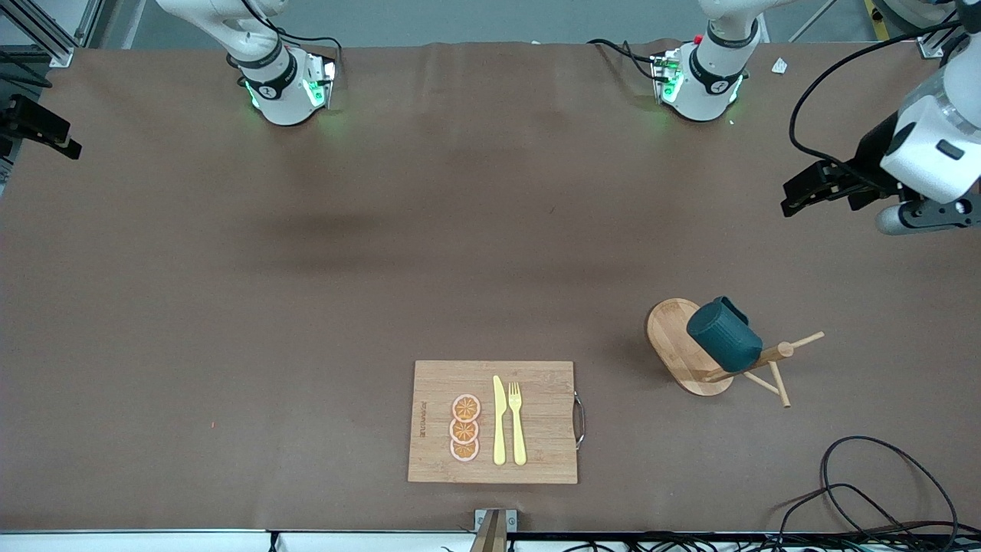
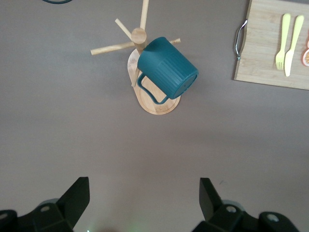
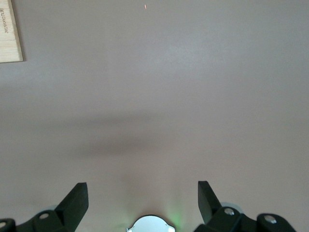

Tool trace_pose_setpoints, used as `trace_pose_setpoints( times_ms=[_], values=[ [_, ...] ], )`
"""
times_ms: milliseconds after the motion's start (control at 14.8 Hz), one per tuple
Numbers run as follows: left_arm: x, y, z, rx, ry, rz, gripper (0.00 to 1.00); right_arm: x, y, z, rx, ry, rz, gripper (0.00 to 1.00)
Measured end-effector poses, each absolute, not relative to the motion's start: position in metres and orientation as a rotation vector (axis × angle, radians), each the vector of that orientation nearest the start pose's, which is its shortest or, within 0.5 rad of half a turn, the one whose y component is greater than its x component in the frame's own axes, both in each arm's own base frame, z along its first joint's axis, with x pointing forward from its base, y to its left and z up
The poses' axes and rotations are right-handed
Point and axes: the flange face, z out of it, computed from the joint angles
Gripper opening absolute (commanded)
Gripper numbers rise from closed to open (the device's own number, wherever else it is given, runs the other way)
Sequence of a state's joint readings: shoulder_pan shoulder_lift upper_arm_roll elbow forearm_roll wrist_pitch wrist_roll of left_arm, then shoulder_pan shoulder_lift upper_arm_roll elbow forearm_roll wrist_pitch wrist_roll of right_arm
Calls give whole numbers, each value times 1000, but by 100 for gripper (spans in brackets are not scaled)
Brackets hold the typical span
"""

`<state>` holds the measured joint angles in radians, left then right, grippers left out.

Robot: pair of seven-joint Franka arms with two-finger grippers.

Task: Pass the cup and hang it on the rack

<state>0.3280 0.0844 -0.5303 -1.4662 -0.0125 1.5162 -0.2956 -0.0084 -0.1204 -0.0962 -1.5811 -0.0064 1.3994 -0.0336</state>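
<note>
The dark teal cup [image 1: 724, 334] hangs tilted with its mouth over a peg of the light wooden rack [image 1: 673, 337], toward the left arm's end of the table. The left wrist view shows the cup [image 2: 168, 70] on the rack [image 2: 157, 102], with bare pegs sticking out from the post. My left gripper [image 1: 795, 195] hovers over bare table at that end, apart from the rack, open [image 2: 142, 187] and empty. My right gripper [image 3: 142, 187] is open and empty above bare table by its own base; the front view shows it at the left edge.
A bamboo cutting board [image 1: 536, 460] with a metal handle lies near the front edge, carrying orange slices [image 1: 465, 428], a yellow knife [image 1: 499, 422] and a fork [image 1: 517, 422]. Black cables [image 1: 866, 491] loop at the near corner. My black right gripper juts in at the right arm's end.
</note>
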Motion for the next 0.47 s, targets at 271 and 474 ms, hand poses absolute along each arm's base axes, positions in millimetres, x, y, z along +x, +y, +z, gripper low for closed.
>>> trace_pose_setpoints(
  times_ms=[271, 474],
  values=[
    [567, -94, 619, -3191, -34, 54, 100, 495, -56, 668, -3129, 109, 96, 100],
    [569, -86, 627, -3194, -28, 18, 100, 495, -52, 668, -3130, 96, 96, 100]
  ],
)
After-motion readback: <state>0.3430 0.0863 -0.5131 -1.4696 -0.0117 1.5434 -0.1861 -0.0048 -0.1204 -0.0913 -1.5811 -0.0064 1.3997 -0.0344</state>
